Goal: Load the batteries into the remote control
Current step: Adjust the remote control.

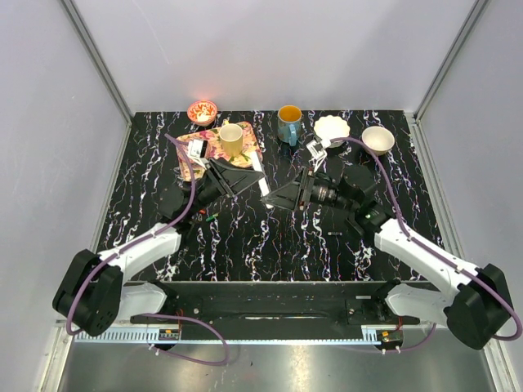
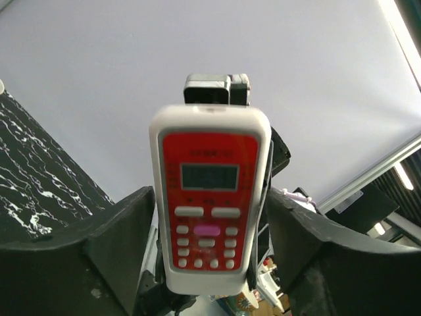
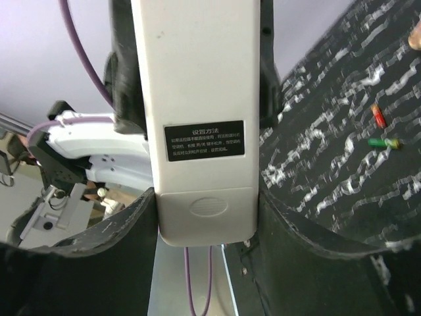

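remote control (image 2: 209,204): smooth white plastic shell, glossy red face
table (image 1: 245,245): glossy black, white-veined marble-look top

A black, white-veined marble-patterned table (image 1: 245,245) carried a row of crockery along its far edge: a small orange bowl (image 1: 202,111), a floral tray (image 1: 214,140), a teal mug (image 1: 288,124), a white scalloped dish (image 1: 332,126) and a cream bowl (image 1: 377,139). Nearer the middle, a red battery (image 3: 377,116) and a green battery (image 3: 380,142) lay close together on the bare surface.
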Robot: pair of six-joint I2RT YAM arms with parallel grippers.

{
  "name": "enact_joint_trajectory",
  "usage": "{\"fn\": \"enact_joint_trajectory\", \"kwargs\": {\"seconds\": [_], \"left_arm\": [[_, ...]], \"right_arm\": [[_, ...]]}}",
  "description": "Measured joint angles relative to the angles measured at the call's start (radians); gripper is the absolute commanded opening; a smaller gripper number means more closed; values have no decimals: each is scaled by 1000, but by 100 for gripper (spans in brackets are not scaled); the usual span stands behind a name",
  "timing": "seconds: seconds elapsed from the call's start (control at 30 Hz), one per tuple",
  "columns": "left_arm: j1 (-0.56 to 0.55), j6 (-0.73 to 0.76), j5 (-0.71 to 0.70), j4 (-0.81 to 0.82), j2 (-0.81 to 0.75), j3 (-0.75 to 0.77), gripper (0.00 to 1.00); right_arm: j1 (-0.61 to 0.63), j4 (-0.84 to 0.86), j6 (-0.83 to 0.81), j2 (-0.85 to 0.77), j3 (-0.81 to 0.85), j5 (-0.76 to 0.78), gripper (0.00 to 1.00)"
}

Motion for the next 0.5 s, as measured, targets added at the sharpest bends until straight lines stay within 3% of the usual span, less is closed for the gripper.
{"fn": "enact_joint_trajectory", "kwargs": {"seconds": [0.17, 0.37, 0.5], "left_arm": [[24, 61, -7, -135, -44, 1, 99], [22, 275, -116, -561, -217, 72, 99], [-48, 389, -256, -797, -251, 177, 99]], "right_arm": [[0, -332, -163, -64, 78, 38, 0], [9, -748, -409, -103, 267, 277, 0], [50, -892, -491, -98, 306, 462, 0]]}}
